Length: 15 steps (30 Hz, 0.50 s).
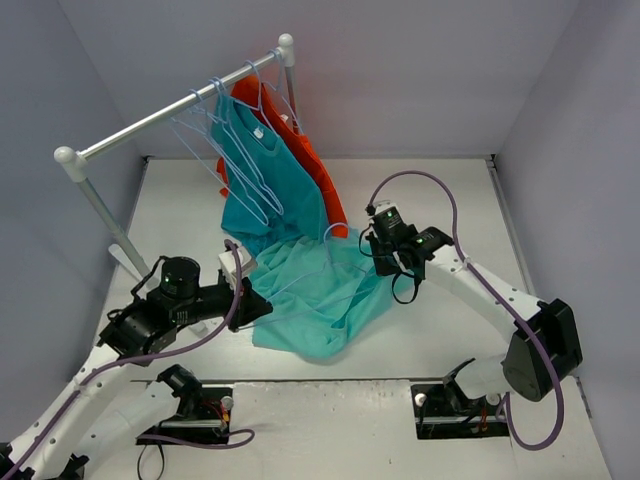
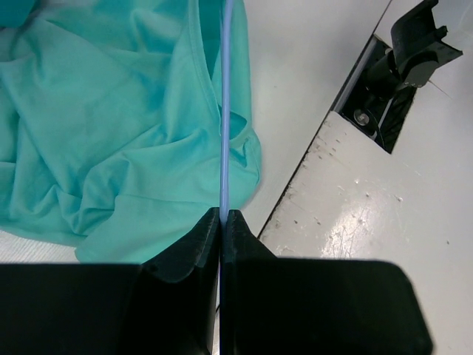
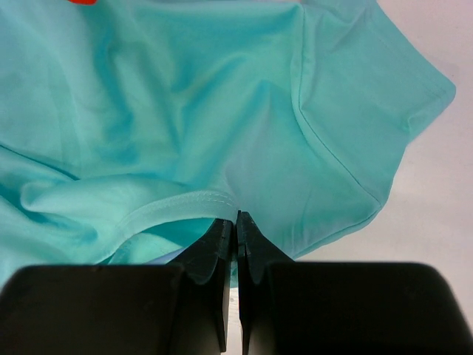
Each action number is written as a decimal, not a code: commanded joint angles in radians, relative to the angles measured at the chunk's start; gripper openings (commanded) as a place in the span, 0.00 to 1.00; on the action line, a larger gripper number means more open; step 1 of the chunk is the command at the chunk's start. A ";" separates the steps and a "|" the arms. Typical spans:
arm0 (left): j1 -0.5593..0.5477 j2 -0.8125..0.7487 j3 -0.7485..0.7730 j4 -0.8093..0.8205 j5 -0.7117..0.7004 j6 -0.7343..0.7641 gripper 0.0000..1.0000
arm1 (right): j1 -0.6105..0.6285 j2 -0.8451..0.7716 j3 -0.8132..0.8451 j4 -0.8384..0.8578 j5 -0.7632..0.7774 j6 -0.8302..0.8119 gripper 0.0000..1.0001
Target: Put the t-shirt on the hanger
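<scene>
A light sea-green short-sleeved cloth t-shirt (image 1: 320, 295) lies crumpled on the white table (image 1: 440, 325), in the middle between the two arms and just near of the clothes rack. Its far edge reaches up to the garments hanging there, and its near corner spreads toward the table's near edge.

The left tool (image 2: 222, 215) sits at the left side of the t-shirt with its fingers pressed together on a thin light-blue wire clothes hanger (image 2: 225, 111). In the left wrist view the wire runs straight out from between the fingertips and across the folded cloth, so the hanger lies over the t-shirt, partly among its folds.

The right tool (image 3: 236, 217) is at the right, far side of the t-shirt. Its fingers are together and pinch a stitched edge of the cloth; a sleeve fans out to the right beyond them.

At the far left stands a silver metal rail on white posts (image 1: 170, 115). Several empty light-blue wire hangers (image 1: 205, 140) hang on it. Right of them hangs a darker blue-teal t-shirt (image 1: 270, 185) on its own hanger, and behind that an orange-red garment (image 1: 320, 172), whose lower edge comes down close to the far side of the sea-green t-shirt
</scene>
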 commanded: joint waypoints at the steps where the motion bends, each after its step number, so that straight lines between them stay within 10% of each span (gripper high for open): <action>1: -0.023 0.024 0.001 0.156 -0.016 -0.011 0.00 | -0.005 -0.020 0.065 -0.007 -0.015 -0.042 0.00; 15: -0.221 0.016 -0.197 0.656 -0.300 -0.088 0.00 | -0.005 -0.099 0.198 -0.048 -0.079 -0.050 0.01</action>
